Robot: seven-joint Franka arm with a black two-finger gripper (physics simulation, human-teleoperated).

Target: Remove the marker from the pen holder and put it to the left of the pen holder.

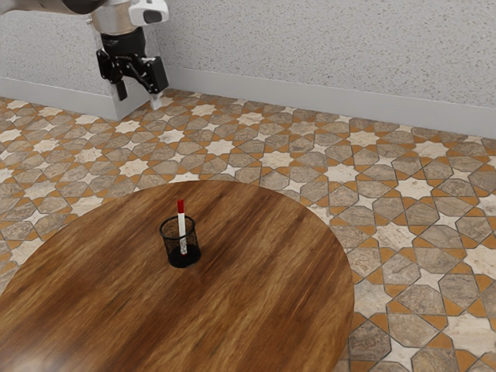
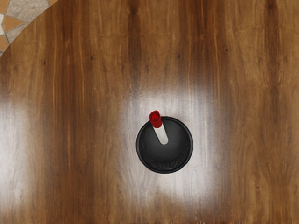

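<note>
In the exterior view my gripper (image 1: 139, 96) hangs at the upper left, open, its two fingers apart with nothing between them. It is high above and well away from the pen holder. The black mesh pen holder (image 1: 191, 254) stands upright on the round wooden table (image 1: 263, 256). Inside it leans the white marker (image 1: 182, 225), its red end up and sticking out over the rim. The wrist view looks down on the round holder (image 2: 175, 156), with the marker (image 2: 156, 121) tilted so that its red end rests over the rim.
The table's curved edge (image 1: 349, 271) borders a patterned tile floor (image 1: 418, 187). A speckled wall with a pale baseboard runs behind. Bare wood surrounds the holder on the tabletop (image 2: 243, 116).
</note>
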